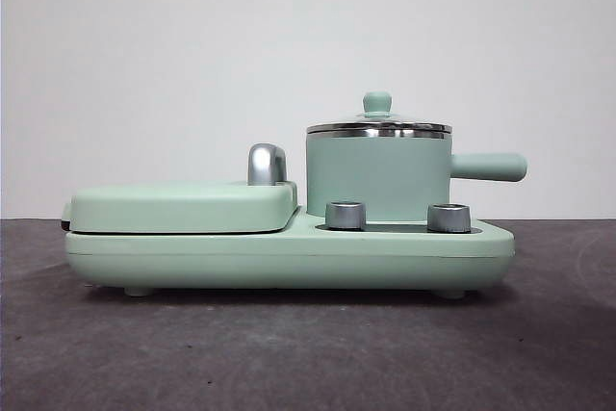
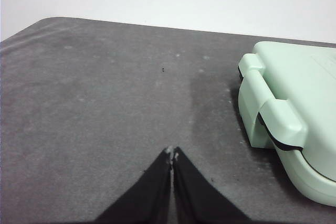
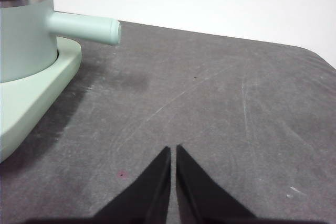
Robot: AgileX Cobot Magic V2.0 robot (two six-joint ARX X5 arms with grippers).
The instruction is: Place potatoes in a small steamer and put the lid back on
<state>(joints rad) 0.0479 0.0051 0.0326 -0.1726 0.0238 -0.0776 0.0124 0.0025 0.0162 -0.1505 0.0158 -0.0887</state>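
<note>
Left gripper [image 2: 172, 153]: in your left wrist view you see two black jaws, each a flat wedge that narrows to a point.
Left jaw finish: matte black, with no markings, screws or cables visible.
Left jaw tips: small pale, worn-looking spots mark both points.
Left jaw seam: a thin grey line runs between the two wedges.
Right gripper [image 3: 173, 149]: in your right wrist view you see the same pair of black, tapered wedge jaws.
Right jaw finish: plain matte black, unmarked; no fasteners or wiring show.
Right jaw seam: a narrow grey slit separates the wedges along their length.
Front view: it shows you no part of either arm.
</note>
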